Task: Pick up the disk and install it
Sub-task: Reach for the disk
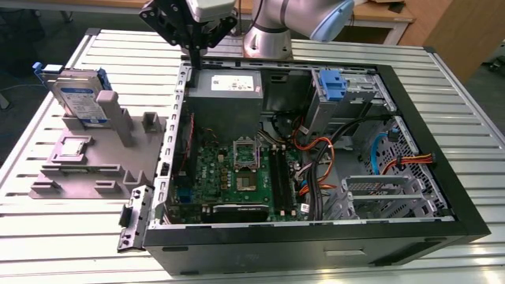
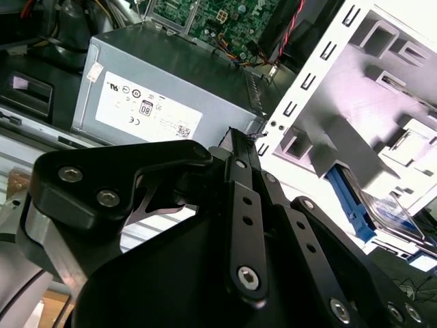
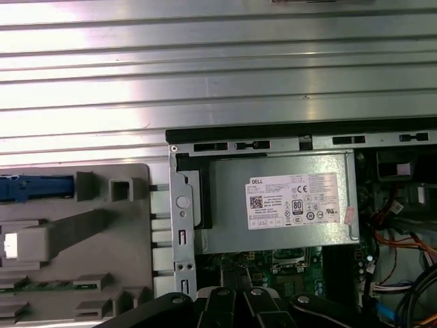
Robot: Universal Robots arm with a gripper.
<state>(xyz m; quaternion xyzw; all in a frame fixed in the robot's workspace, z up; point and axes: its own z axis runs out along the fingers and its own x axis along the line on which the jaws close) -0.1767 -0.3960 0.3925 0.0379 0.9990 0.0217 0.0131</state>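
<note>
The disk (image 1: 79,94), a silver drive with a white-and-blue label in a blue carrier, stands on edge in a grey fixture (image 1: 87,168) at the exterior view's left, outside the computer case. My black gripper (image 1: 191,56) hangs over the case's back left corner, to the right of the disk and well apart from it. Its fingers are shut together with nothing between them. In the second wrist view the gripper (image 2: 239,137) points at the case's corner, with the disk (image 2: 389,213) off to one side. In the first wrist view the carrier's blue edge (image 3: 34,188) shows beside the gripper (image 3: 235,290).
The open computer case (image 1: 410,106) lies on a slatted metal table (image 1: 71,248). Inside are a grey power supply (image 1: 229,86), a green motherboard (image 1: 236,171), orange and black cables (image 1: 320,163) and a drive cage with a blue bracket (image 1: 332,86). The fixture also holds small parts.
</note>
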